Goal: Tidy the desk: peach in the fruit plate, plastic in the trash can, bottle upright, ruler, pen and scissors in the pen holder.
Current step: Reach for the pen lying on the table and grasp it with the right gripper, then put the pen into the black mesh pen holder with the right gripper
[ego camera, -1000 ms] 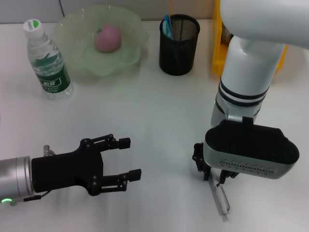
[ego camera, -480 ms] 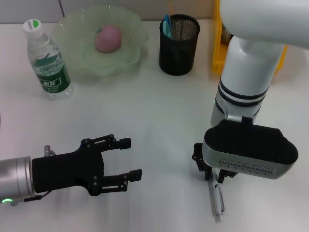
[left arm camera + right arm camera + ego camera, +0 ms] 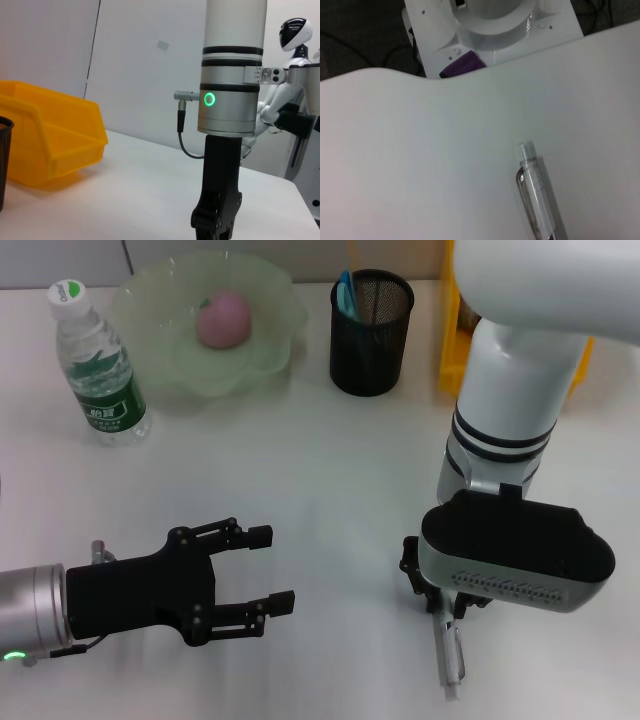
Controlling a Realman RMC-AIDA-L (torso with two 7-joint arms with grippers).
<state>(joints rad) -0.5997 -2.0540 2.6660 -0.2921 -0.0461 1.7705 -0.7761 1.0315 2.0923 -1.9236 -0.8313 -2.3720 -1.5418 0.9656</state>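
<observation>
Down at the front right of the white desk (image 3: 320, 460): the right gripper (image 3: 432, 592), under its big white arm, with the fingers part open around the top end of the pen (image 3: 447, 660)

Pen clear and silvery, sticking out past the gripper toward the front edge of the desk, a bit tilted. Same pen (image 3: 535, 195) close up in the right wrist view, over bare white desk. Hard to tell whether its tip touches the desk or not

At the front left: the left gripper (image 3: 280, 568), black, lying flat and low over the desk, with its fingers wide apart and nothing between them. Well apart from the pen

Far back on the left: the bottle (image 3: 97, 365), standing up, green label, white cap on top. Just beside it, the pale green fruit plate (image 3: 150, 300) with the pink peach (image 3: 222, 319) sitting in the middle

Back in the middle: the black mesh pen holder (image 3: 370, 335), standing up, with something blue (image 3: 345, 292) poking out at its rim. To the right of that, a yellow bin (image 3: 448, 330), partly hidden by the right arm

In the left wrist view: the right arm (image 3: 232, 100) straight up and down with a round green light on it, and the yellow bin (image 3: 50, 135) behind
</observation>
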